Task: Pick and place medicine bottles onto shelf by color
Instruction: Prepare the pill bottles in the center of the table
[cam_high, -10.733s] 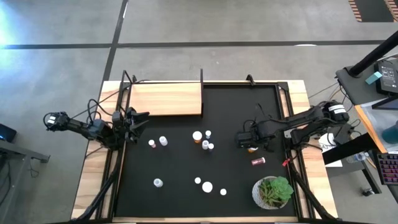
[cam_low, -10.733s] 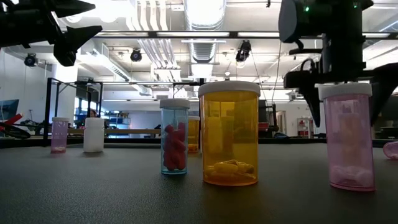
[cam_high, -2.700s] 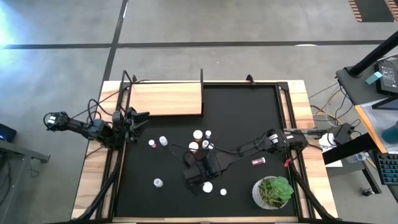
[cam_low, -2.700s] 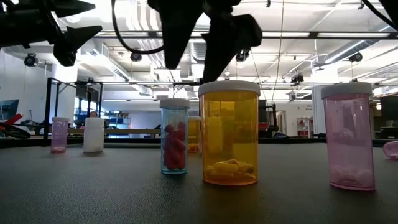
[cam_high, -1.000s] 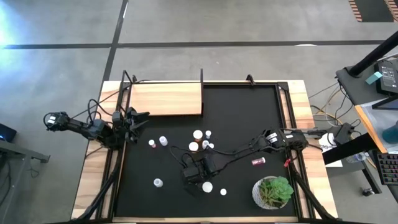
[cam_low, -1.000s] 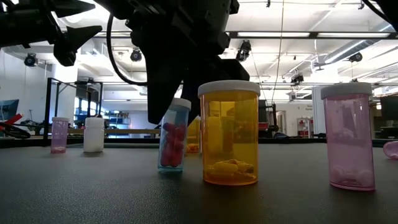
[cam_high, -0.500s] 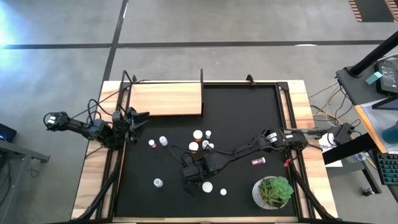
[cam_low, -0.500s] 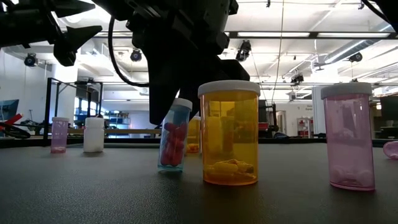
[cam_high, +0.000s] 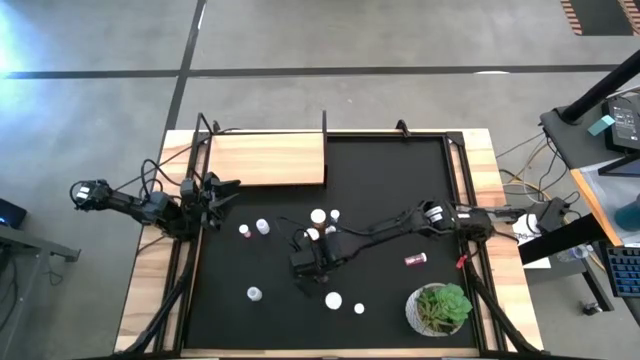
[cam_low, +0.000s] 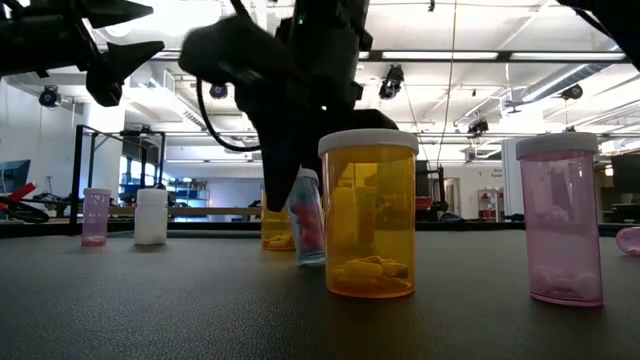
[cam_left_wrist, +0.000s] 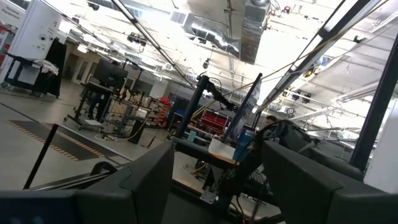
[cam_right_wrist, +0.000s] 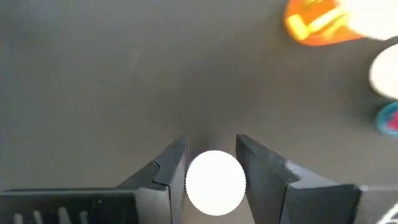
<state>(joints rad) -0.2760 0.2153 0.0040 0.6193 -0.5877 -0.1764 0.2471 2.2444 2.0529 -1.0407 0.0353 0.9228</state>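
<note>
My right gripper (cam_high: 304, 263) reaches out over the middle of the black mat (cam_high: 400, 180) and is shut on a small clear bottle of red pills (cam_low: 308, 225) with a white cap (cam_right_wrist: 216, 182). In the high view the gripper hides this bottle. Other medicine bottles stand on their bases on the mat: an orange one (cam_low: 368, 215), a pink one (cam_low: 560, 220), and white-capped ones (cam_high: 317, 216) (cam_high: 262, 227) (cam_high: 254, 293) (cam_high: 333, 299). The light-wood shelf (cam_high: 267, 158) lies at the far left. My left gripper (cam_high: 228, 195) waits open, raised at the mat's left edge. My right gripper pinches the red-pill bottle at its top, with the white cap (cam_right_wrist: 216, 182) between the two fingers (cam_right_wrist: 171, 168). The fingers come from above, slanting steeply down. The bottle hangs tilted below them; whether its bottom (cam_low: 312, 260) touches the mat, I cannot tell.
A green plant in a white pot (cam_high: 440, 308) stands at the near right corner. A dark red bottle (cam_high: 415, 259) lies on its side right of centre. Thin black posts (cam_high: 324, 125) rise at the shelf's corners. The mat's far right part is bare.
My right gripper has moved toward the table's far edge, carrying the red-pill bottle with it. The bottle, which leaned one way half a second ago, now leans the other way and sits farther from the low camera, behind the big orange bottle's left side.
</note>
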